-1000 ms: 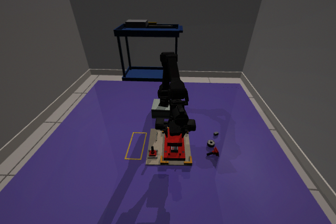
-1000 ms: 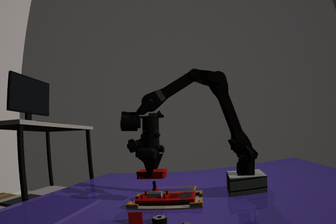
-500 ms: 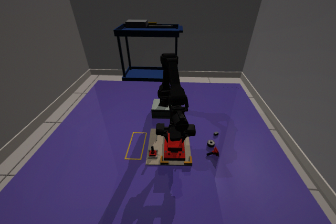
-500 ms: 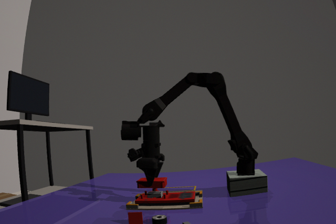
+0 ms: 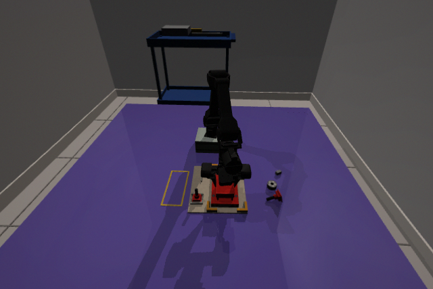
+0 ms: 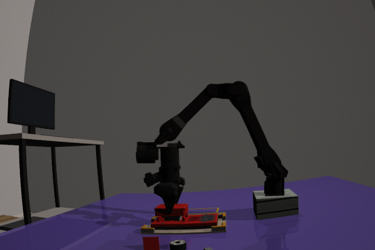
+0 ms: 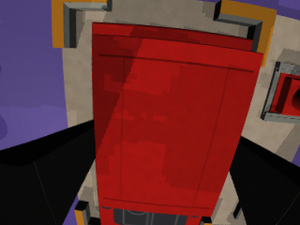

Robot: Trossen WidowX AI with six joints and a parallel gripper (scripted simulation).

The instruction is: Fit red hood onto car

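The red hood (image 5: pixel 223 191) (image 6: pixel 173 211) (image 7: pixel 169 131) sits low over the red chassis (image 5: pixel 229 202) (image 6: pixel 200 219) in the jig (image 5: pixel 197 208) (image 6: pixel 222 227) (image 7: pixel 81 94). In the exterior view its underside looks a little above the deck at the chassis's left end. The pegs and the engine are hidden beneath it, so I cannot tell whether they are in the holes. My gripper (image 5: pixel 225 182) (image 6: pixel 169 207) (image 7: pixel 165 133) points straight down and is shut on the hood, one black finger on each long side. In the wrist view the hood lines up inside the jig's orange corner brackets.
A small red fixture with a black post (image 5: pixel 197 197) (image 7: pixel 291 97) stands on the jig plate's left part. A yellow rectangle outline (image 5: pixel 166 187) lies left of the jig. A grey ring (image 5: pixel 272 184) (image 6: pixel 177 243), a small grey block (image 5: pixel 278 172) and a red tool (image 5: pixel 275 195) lie to the right.
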